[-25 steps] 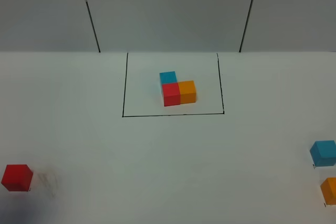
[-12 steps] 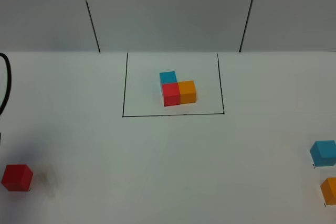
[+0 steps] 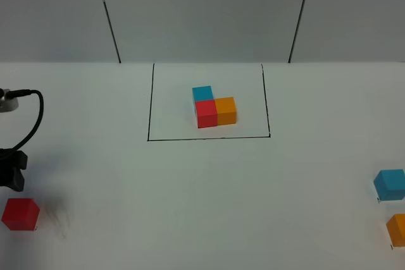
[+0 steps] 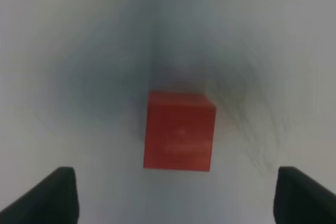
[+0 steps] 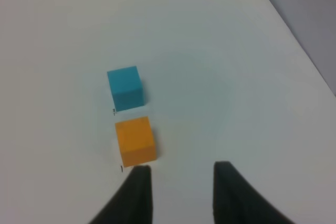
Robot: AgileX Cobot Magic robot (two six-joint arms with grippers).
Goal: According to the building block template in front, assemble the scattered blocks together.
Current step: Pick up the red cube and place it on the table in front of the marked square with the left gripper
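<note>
The building block template point(image 3: 214, 110) is an L of light blue, red and orange cubes inside a black outline point(image 3: 149, 118) at the table's middle back. The scattered red cube point(image 3: 20, 213) lies at the front left and shows in the left wrist view point(image 4: 179, 130). My left gripper point(image 4: 177, 195) is open, hovering over the red cube with a finger wide on each side; its dark body point(image 3: 11, 172) shows just behind the cube. The scattered blue cube point(image 3: 390, 184) and orange cube point(image 3: 398, 229) lie at the front right. My right gripper point(image 5: 181, 184) is open, beside the orange cube point(image 5: 135, 141) and blue cube point(image 5: 125, 88).
A black cable point(image 3: 35, 115) arcs from the left arm at the left edge. A grey back wall with two dark seams point(image 3: 109, 17) stands behind the table. The table's right edge point(image 5: 294, 45) runs well away from the blue and orange cubes.
My left arm with its cable has come into the exterior view from the left edge and now sits just behind the red cube. The cubes have not moved.
</note>
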